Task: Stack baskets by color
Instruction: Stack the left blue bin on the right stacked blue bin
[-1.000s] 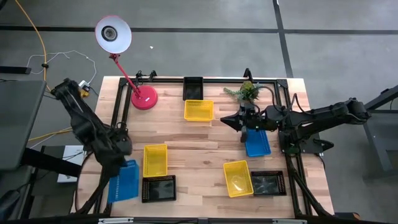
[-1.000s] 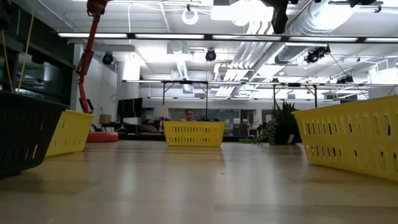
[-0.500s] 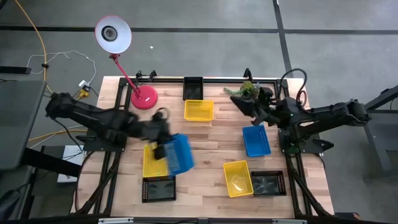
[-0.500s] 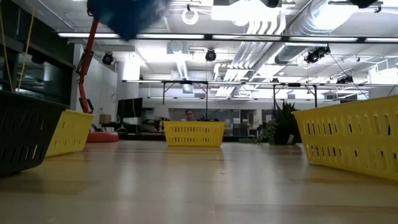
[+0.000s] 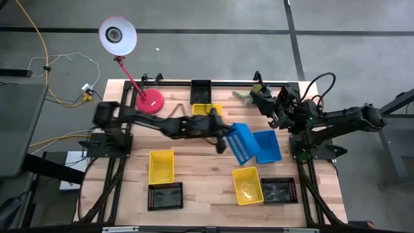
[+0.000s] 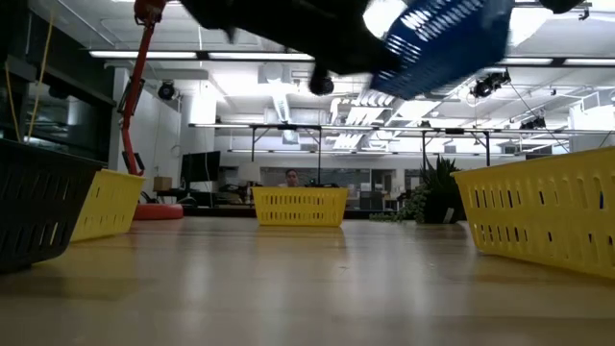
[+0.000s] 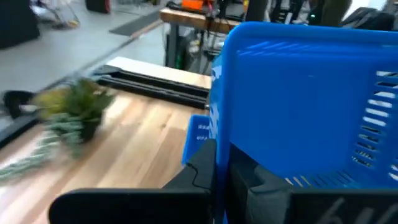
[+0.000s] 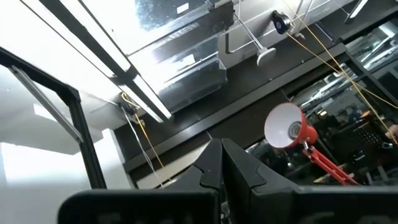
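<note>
My left gripper (image 5: 224, 141) reaches across the table and is shut on the rim of a blue basket (image 5: 240, 142), holding it tilted in the air. In the low view the held blue basket (image 6: 447, 38) hangs high. A second blue basket (image 5: 268, 146) lies on the table just right of it, also seen in the left wrist view (image 7: 202, 134) below the held basket (image 7: 311, 106). Yellow baskets (image 5: 162, 166) (image 5: 248, 184) (image 5: 206, 110) and black baskets (image 5: 165, 196) (image 5: 279, 191) (image 5: 201, 90) lie spread about. My right gripper (image 5: 260, 97) is shut and empty, raised at the back right.
A red-based desk lamp (image 5: 149, 101) stands at the back left. A small green plant (image 7: 71, 112) sits at the back right, near the right gripper. Black rails (image 5: 174, 82) run along the table's back and sides.
The left arm swung the blue basket from the table's front left corner, up and rightwards, to beside the other blue basket. The right gripper drew back from that basket and tilted up.
</note>
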Tool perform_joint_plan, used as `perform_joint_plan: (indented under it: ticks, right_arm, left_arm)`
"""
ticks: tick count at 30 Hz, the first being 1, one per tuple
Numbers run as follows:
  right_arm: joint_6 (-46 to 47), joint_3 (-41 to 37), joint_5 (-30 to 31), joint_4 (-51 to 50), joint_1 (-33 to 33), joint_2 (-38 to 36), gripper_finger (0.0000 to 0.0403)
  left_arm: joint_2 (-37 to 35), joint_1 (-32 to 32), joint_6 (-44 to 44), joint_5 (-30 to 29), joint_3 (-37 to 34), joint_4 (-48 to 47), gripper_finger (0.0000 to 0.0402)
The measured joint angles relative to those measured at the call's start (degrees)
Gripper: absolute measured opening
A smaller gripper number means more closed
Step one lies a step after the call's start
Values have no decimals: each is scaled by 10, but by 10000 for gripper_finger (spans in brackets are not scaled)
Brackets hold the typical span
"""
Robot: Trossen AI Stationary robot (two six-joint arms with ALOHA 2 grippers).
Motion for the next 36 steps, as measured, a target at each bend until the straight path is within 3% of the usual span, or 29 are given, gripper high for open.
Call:
perform_joint_plan:
  ticks: [8,13,24,36]
  right_arm:
    - [1,0,4,1,0,0,0]
    - [1,0,5,0,0,0,0]
    - [16,0,5,-11,1,0,0]
    - [15,0,4,-13,1,0,0]
  left_arm:
    - [164,10,32,35,235,-152,0]
    - [226,10,74,36,320,-203,0]
    - [284,26,87,40,360,-192,0]
    - [284,32,109,38,360,-181,0]
